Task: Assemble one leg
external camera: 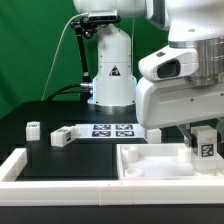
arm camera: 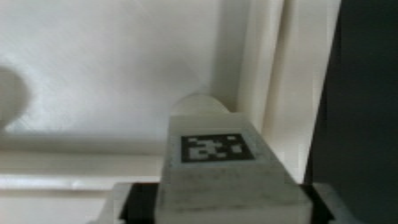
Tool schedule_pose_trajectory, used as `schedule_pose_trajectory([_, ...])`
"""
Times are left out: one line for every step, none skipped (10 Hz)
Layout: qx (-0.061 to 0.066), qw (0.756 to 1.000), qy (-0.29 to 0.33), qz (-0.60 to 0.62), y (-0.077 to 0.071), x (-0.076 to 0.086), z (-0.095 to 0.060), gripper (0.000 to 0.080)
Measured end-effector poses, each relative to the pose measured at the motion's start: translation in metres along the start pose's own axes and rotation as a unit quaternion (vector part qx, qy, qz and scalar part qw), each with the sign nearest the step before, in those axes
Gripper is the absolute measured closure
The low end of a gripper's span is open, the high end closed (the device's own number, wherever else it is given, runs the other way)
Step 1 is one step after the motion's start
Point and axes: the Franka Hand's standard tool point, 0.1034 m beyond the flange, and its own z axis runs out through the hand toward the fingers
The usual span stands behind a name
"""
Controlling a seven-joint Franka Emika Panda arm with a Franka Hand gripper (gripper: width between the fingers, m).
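My gripper (external camera: pixel 204 152) is shut on a leg (external camera: pixel 204 142), a small white block with a black-and-white tag. It holds the leg upright over the far right part of the large white tray-like piece (external camera: pixel 150 165). In the wrist view the leg (arm camera: pixel 214 135) stands out between the two dark fingers (arm camera: pixel 139 205), tag facing the camera, with my gripper (arm camera: pixel 222 208) closed around its base. Behind it are the tray's flat floor (arm camera: pixel 107 60) and a raised wall (arm camera: pixel 253 60). I cannot tell if the leg's tip touches the tray.
Two more small white tagged blocks (external camera: pixel 33 128) (external camera: pixel 62 136) lie on the black table at the exterior view's left. The marker board (external camera: pixel 112 129) lies behind the tray. The arm's white base (external camera: pixel 110 70) stands at the back. A white rim (external camera: pixel 20 165) borders the front.
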Motion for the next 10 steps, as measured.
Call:
schedule_pose_trajectory([0.001,0.997,0.005,0.073,-0.0029,0.0000,0.0007,0.0511])
schedule_pose_trajectory([-0.001,0.991,0.006,0.136,-0.0047,-0.0005,0.0010,0.0511])
schedule_pose_trajectory([-0.003,0.981,0.008,0.193,-0.0051,-0.0002,0.0013,0.0510])
schedule_pose_trajectory([-0.004,0.970,0.011,0.243,-0.0052,0.0002,0.0016,0.0509])
schedule_pose_trajectory([0.000,0.961,0.017,0.274,-0.0053,0.0021,0.0014,0.0509])
schedule_pose_trajectory([0.004,0.945,0.022,0.325,-0.0049,0.0039,0.0011,0.0509])
schedule_pose_trajectory([0.009,0.932,0.028,0.361,-0.0049,0.0052,0.0011,0.0509])
schedule_pose_trajectory([0.014,0.907,0.031,0.421,-0.0045,0.0051,0.0013,0.0509])
schedule_pose_trajectory([0.016,0.895,0.032,0.445,-0.0044,0.0049,0.0015,0.0509])
schedule_pose_trajectory([0.018,0.885,0.030,0.463,-0.0042,0.0051,0.0015,0.0509])
